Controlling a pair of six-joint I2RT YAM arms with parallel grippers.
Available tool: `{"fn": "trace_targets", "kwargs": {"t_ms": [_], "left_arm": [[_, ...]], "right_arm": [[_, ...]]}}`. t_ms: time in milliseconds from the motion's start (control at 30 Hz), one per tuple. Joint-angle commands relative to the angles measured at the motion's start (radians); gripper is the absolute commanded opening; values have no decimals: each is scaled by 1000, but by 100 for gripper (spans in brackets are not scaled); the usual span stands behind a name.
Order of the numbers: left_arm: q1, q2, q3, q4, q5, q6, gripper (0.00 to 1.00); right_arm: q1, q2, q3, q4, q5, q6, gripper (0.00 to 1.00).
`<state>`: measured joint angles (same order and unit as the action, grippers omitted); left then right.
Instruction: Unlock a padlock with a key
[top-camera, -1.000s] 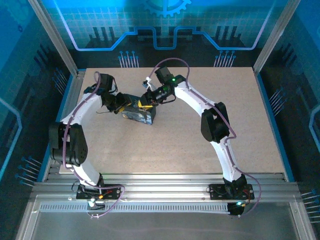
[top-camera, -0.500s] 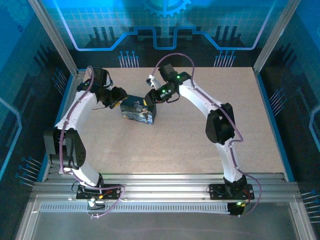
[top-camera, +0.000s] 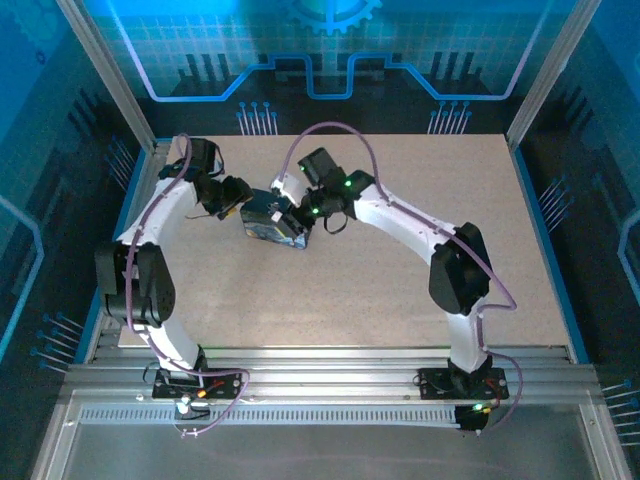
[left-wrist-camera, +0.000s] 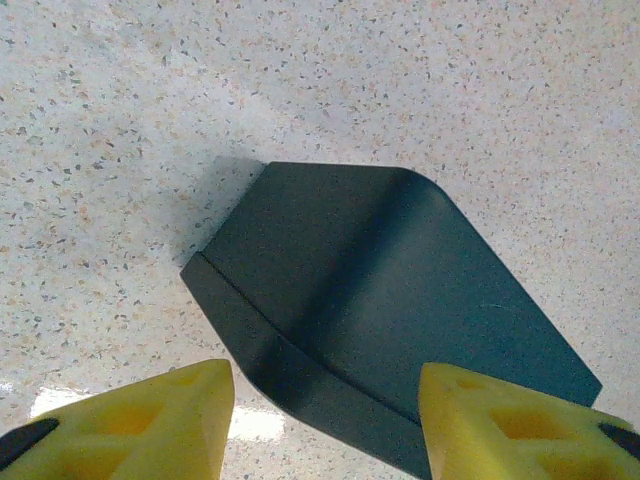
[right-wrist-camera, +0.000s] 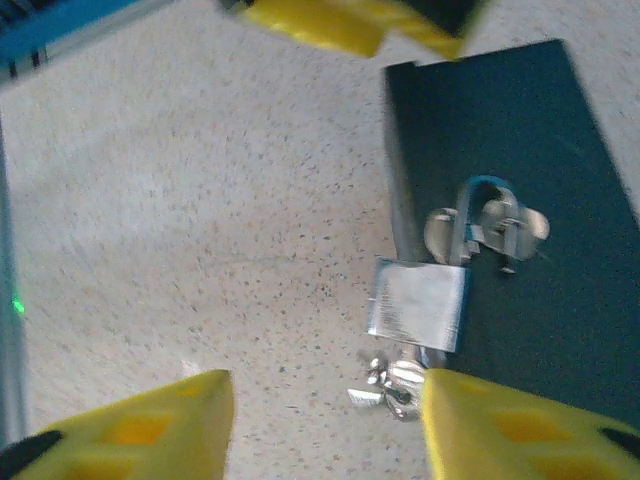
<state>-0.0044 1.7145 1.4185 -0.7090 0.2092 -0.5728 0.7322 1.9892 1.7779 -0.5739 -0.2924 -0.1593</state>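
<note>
Both arms have shifted: the left tool (left-wrist-camera: 325, 400) has backed off the box (left-wrist-camera: 380, 300) and the right tool (right-wrist-camera: 325, 420) has swung over it. Both stand part open and empty. The padlock (right-wrist-camera: 418, 303) hangs on the box clasp with the key (right-wrist-camera: 395, 380) at its underside, probably left in the keyhole; I can't tell whether it's unlocked.

the top camera is fixed above and behind my bases, facing down and forward over the whole table (top-camera: 400, 290). each wrist camera looks out between its own fingers, left gripper (left-wrist-camera: 325, 400) and right gripper (right-wrist-camera: 325, 400), at close range. all three views share the dark box (top-camera: 265, 225).
</note>
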Motion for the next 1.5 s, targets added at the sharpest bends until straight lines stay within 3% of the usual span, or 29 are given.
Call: {"fn": "trace_targets", "kwargs": {"t_ms": [0, 400, 833, 1100, 1467], "left_arm": [[8, 10, 24, 10, -11, 22, 53], [21, 7, 23, 7, -9, 23, 53], [31, 10, 28, 6, -2, 25, 53], [32, 5, 24, 2, -4, 24, 53], [33, 57, 21, 3, 23, 67, 53]], "right_arm": [[4, -38, -33, 136, 88, -137, 59], [70, 27, -6, 145, 258, -217, 65], [88, 104, 42, 119, 322, -233, 65], [90, 121, 44, 140, 325, -232, 47], [76, 76, -5, 176, 170, -287, 39]]}}
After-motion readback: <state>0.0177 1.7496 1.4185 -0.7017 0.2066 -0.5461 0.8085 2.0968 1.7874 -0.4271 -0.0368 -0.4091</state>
